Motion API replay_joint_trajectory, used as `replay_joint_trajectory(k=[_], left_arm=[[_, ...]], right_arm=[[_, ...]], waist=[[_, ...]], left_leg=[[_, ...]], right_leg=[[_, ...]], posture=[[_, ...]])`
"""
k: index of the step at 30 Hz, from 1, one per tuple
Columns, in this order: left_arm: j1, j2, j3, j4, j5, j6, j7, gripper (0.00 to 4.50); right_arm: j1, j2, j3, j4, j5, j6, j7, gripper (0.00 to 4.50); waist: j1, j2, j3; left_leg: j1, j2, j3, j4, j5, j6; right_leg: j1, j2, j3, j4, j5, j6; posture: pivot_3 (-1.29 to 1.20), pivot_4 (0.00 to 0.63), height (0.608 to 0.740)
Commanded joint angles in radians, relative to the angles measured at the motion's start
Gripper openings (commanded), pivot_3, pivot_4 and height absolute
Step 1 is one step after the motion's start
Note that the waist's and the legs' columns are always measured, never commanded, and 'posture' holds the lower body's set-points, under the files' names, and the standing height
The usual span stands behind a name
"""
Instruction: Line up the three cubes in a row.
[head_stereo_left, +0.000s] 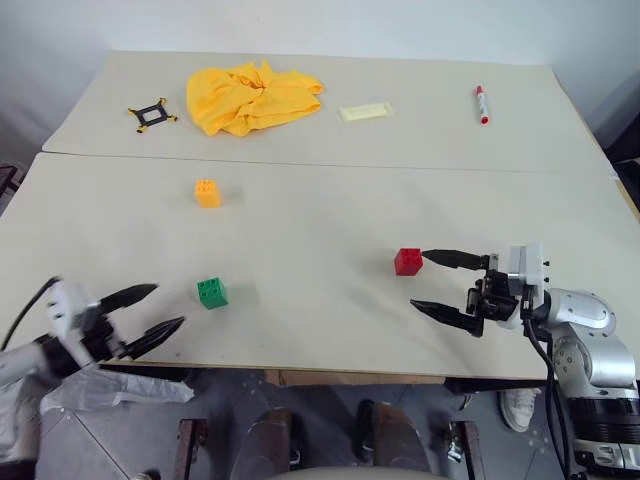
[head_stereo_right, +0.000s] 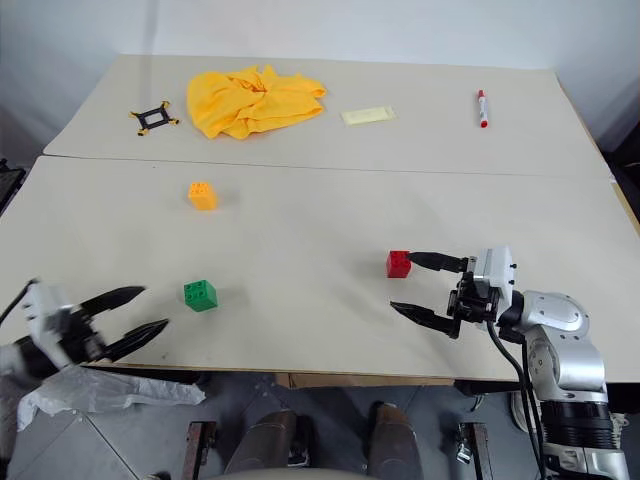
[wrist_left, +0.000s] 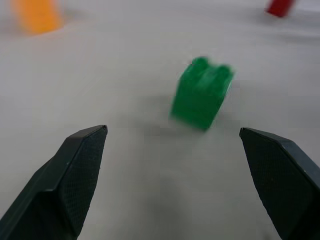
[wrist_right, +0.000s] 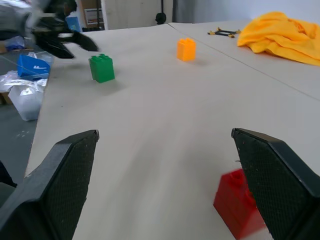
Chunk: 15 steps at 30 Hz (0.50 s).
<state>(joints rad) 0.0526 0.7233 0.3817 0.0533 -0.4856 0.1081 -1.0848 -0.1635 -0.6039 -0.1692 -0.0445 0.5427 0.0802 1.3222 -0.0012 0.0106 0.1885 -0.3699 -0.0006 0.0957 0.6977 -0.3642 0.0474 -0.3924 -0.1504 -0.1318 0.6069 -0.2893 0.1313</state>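
Three studded cubes sit apart on the near table: an orange-yellow cube (head_stereo_left: 207, 193) at the left middle, a green cube (head_stereo_left: 212, 292) near the front left, and a red cube (head_stereo_left: 408, 261) right of centre. My left gripper (head_stereo_left: 158, 312) hangs open at the table's front-left edge, pointing toward the green cube (wrist_left: 201, 92), a short gap away. My right gripper (head_stereo_left: 430, 281) is open, pointing left, and its far fingertip nearly meets the red cube (wrist_right: 239, 209), which lies beside that finger, not between the two.
At the back lie a crumpled yellow cloth (head_stereo_left: 250, 95), a small black-and-yellow frame (head_stereo_left: 151, 116), a pale flat card (head_stereo_left: 366, 112) and a red-capped marker (head_stereo_left: 482, 104). A seam (head_stereo_left: 330, 166) runs across between the two tabletops. Plastic bags (head_stereo_left: 115, 390) lie on the floor at the front left.
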Motion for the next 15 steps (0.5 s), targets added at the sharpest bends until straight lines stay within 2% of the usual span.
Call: replay_joint_trajectory(k=[1,6,9,15], left_arm=[[-0.098,0.019,-0.073,0.060,0.052,-0.030,-0.025,4.50],[-0.180,0.031,-0.144,0.191,0.083,-0.061,-0.105,4.50],[-0.218,0.019,-0.161,0.241,0.090,-0.090,-0.114,3.91],[-0.255,0.004,-0.181,0.264,0.089,-0.120,-0.140,2.04]], right_arm=[[0.003,-0.023,0.007,-0.088,0.053,0.022,0.024,4.46],[0.034,-0.014,0.062,-0.148,0.047,-0.012,0.067,4.46],[0.042,-0.007,0.080,-0.150,0.031,-0.046,0.070,4.50],[0.053,-0.009,0.075,-0.148,0.020,-0.085,0.042,4.50]], waist=[[-0.001,0.000,0.000],[-0.013,0.000,0.000],[-0.007,-0.001,0.000],[0.001,-0.001,0.000]], left_leg=[[0.000,0.000,0.000,0.000,0.000,0.000],[0.001,0.001,0.002,-0.001,0.000,0.000],[0.000,0.001,0.002,0.000,0.000,0.000],[0.000,0.000,0.001,0.001,0.000,0.000]], right_leg=[[0.000,0.001,0.000,0.000,0.000,0.000],[-0.001,0.002,-0.001,0.001,-0.001,-0.001],[-0.001,0.002,-0.001,0.001,-0.001,-0.001],[-0.001,0.001,0.000,0.002,-0.001,-0.001]], posture=[[0.00,0.150,0.740],[0.00,0.150,0.740],[0.00,0.150,0.740],[0.00,0.150,0.740]])
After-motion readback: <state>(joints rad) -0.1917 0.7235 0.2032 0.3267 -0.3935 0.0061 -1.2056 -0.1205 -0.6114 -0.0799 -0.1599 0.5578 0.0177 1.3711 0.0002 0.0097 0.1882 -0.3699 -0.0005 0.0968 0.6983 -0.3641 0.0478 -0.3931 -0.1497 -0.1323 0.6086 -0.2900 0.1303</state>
